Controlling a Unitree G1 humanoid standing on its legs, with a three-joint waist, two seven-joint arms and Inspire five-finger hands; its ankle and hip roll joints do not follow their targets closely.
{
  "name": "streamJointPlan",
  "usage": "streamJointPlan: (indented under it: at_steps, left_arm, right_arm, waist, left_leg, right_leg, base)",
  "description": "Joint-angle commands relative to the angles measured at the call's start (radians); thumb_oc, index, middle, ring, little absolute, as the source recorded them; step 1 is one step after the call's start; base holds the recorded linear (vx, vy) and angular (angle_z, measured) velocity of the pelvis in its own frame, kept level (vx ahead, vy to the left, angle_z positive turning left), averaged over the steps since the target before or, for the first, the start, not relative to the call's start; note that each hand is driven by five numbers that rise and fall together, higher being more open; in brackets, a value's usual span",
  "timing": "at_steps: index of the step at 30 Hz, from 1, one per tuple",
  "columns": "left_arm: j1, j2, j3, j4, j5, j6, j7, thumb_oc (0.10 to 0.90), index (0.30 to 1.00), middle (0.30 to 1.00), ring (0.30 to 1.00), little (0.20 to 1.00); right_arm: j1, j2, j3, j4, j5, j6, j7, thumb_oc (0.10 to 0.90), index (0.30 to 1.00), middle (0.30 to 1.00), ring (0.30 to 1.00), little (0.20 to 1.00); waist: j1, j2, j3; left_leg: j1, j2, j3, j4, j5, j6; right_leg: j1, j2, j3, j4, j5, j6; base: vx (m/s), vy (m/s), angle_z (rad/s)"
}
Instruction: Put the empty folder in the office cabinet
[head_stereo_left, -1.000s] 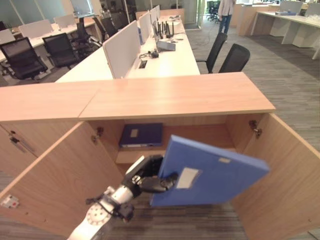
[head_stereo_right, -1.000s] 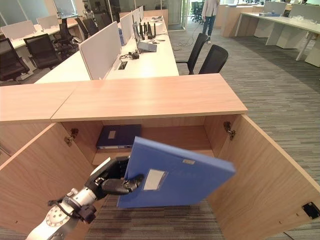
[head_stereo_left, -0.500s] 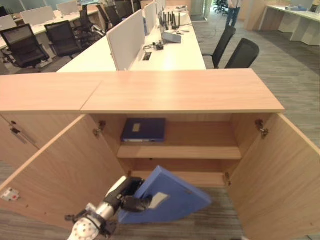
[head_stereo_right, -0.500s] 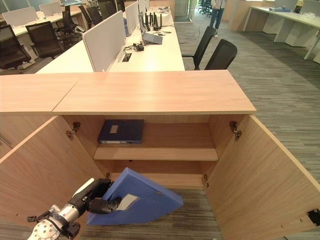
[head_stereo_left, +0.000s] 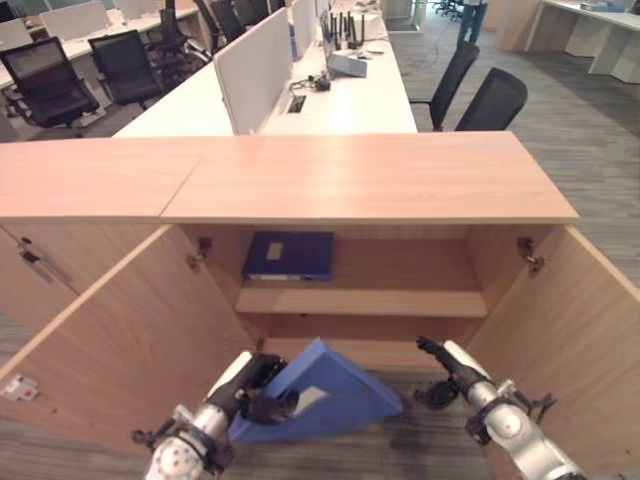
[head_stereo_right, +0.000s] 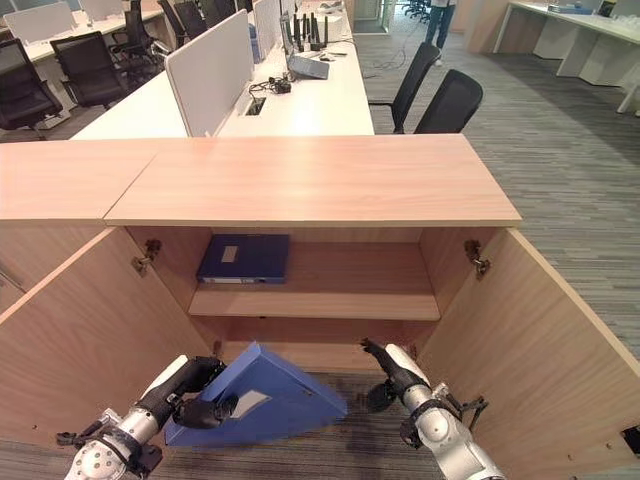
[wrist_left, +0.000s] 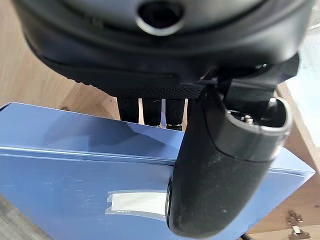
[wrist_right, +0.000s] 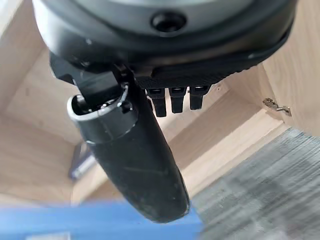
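**Holding a blue folder low at the open office cabinet**

Gripping the blue folder by one edge, the robot's left hand had its thumb pressed on the cover beside a white label and its fingers curled behind; the folder sat tilted, low down in front of the cabinet's bottom compartment, above the grey carpet, one corner pointing toward the opening; whether it touched the floor could not be told. The right hand hovered just beside the folder's far corner, fingers straight and relaxed, holding nothing, near the base of the right door. Both doors of the office cabinet stood wide open, the left door swung out toward the viewer; on the upper shelf a second, darker blue folder lay flat at the left side. Behind the cabinet ran white desks with partition screens and black office chairs; a person's legs showed far down the aisle.
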Motion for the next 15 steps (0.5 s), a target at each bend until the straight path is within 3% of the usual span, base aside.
streamJointPlan:
  at_steps: [1, 9, 15]
  left_arm:
    - [-0.14, 0.014, 0.063, -0.128, 0.004, -0.132, 0.051, 0.4, 0.3, 0.3, 0.3, 0.3]
    - [-0.211, 0.055, 0.051, -0.145, 0.103, -0.153, 0.078, 0.4, 0.3, 0.3, 0.3, 0.3]
    - [-0.268, 0.066, 0.01, -0.156, 0.056, -0.162, 0.07, 0.4, 0.3, 0.3, 0.3, 0.3]
  right_arm:
    - [-0.148, -0.015, 0.053, -0.07, -0.001, -0.082, 0.014, 0.8, 0.9, 0.9, 0.9, 0.9]
    - [-0.23, -0.01, 0.14, -0.125, 0.065, -0.099, 0.083, 0.8, 0.9, 0.9, 0.9, 0.9]
    - [-0.285, -0.013, 0.165, -0.124, 0.057, -0.104, 0.075, 0.8, 0.9, 0.9, 0.9, 0.9]
  waist:
    - [-0.001, -0.057, -0.003]
    - [0.012, -0.06, -0.008]
    - [0.014, -0.06, -0.012]
  left_leg:
    - [0.041, -0.02, -0.085, -0.006, -0.141, -0.02]
    - [0.045, -0.019, -0.087, -0.006, -0.139, -0.026]
    - [0.048, -0.019, -0.087, -0.006, -0.139, -0.026]
  right_leg:
    - [0.029, -0.001, -0.031, 0.008, -0.069, 0.048]
    - [0.035, -0.002, -0.038, 0.008, -0.073, 0.047]
    - [0.038, -0.003, -0.039, 0.008, -0.074, 0.047]
  base:
    - [-0.01, -0.026, -0.03]
    - [0.0, -0.003, 0.01]
    - [0.0, 0.0, 0.0]
